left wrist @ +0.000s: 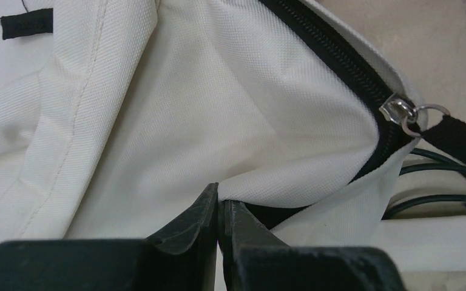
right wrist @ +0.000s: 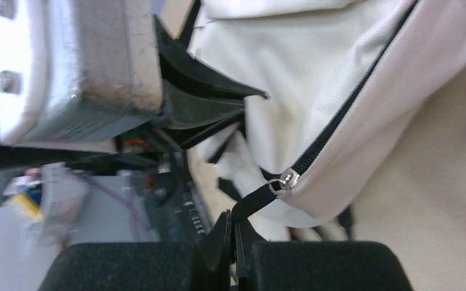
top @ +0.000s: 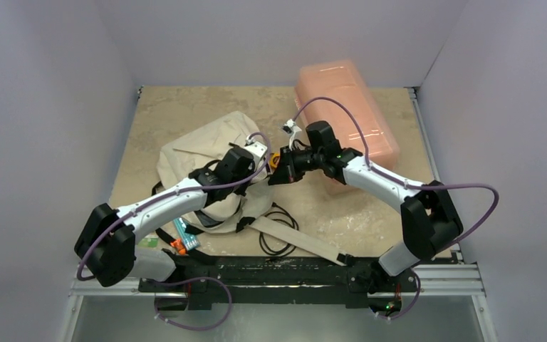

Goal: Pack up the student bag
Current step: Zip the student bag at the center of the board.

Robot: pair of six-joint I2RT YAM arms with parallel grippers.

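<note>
The bag was laid on the desk, left of centre, near a pink box. The left gripper was clamped on the bag's cream fabric by the zipper. The right gripper was clamped on the black zipper pull.

student bag: cream woven cloth, matt
zipper slider: shiny metal
zipper pull: black woven strap
box: translucent pink plastic, smooth

Cream student bag fabric pinched in left hand, silver zipper slider right, black cable beyond
</note>
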